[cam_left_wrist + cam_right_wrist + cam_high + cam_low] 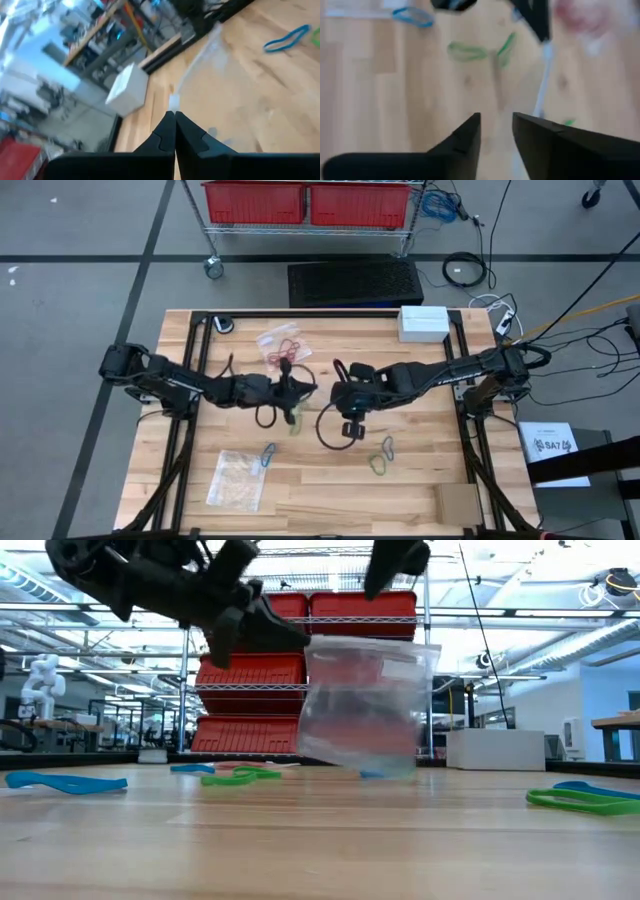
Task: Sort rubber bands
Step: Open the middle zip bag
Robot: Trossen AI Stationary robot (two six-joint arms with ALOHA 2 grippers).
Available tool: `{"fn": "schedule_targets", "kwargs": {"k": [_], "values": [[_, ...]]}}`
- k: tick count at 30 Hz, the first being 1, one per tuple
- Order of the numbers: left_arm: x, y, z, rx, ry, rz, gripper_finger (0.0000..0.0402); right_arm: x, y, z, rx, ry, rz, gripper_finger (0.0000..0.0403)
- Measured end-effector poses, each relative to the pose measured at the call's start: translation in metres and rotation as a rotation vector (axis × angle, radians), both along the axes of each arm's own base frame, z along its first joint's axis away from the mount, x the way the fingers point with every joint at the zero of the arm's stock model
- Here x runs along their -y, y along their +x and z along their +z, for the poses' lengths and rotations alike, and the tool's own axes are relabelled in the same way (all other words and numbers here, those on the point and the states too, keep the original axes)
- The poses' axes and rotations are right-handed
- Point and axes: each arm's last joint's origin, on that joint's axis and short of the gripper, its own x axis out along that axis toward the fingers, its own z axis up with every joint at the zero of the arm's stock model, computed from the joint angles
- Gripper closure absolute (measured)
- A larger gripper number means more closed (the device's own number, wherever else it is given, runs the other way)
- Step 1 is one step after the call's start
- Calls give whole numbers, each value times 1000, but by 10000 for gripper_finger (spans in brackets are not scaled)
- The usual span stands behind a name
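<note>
Bench (420,480) middle is where I have both arms meeting over the wood. My left gripper (174,116) has its fingers pressed together on the top edge of a clear bag (365,710), which hangs upright from that pinch with its bottom at the wood; in the low view I can see a small blue piece at its base, though I cannot tell what it is. My right gripper (496,120) sits just beside the bag, fingers slightly apart with a narrow gap and nothing between them. From above, the rubber bands are scattered: a blue band (268,454) lies toward the near left, touching the corner of a second clear bag (236,480) that lies flat near the left near corner. A green band (380,465) and a bluish one (388,446) lie close together nearer the right side, near the front edge. A third bag with red bands (284,345) inside rests toward the far edge, left of centre. A white box (424,322) sits at the far right corner.
</note>
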Motion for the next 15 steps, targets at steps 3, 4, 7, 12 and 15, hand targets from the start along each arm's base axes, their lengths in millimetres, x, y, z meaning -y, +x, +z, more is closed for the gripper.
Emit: {"fn": "schedule_targets", "kwargs": {"k": [3, 4, 7, 12, 15], "values": [[-6, 0, -1, 4, -61, 4, 400, 5, 8, 2, 68, -115, 10, 270], [-7, 0, -1, 8, -81, -6, 400, 7, 12, 2, 91, -136, 14, 263], [-7, 1, -1, 8, -98, -43, 401, 14, 23, -2, 119, -171, 35, 254], [-7, 1, -1, 8, -100, -48, 401, 33, 34, -16, 71, -202, 24, 257], [-7, 1, -1, 9, -100, -48, 401, 40, 38, -23, 51, -208, 11, 259]]}}
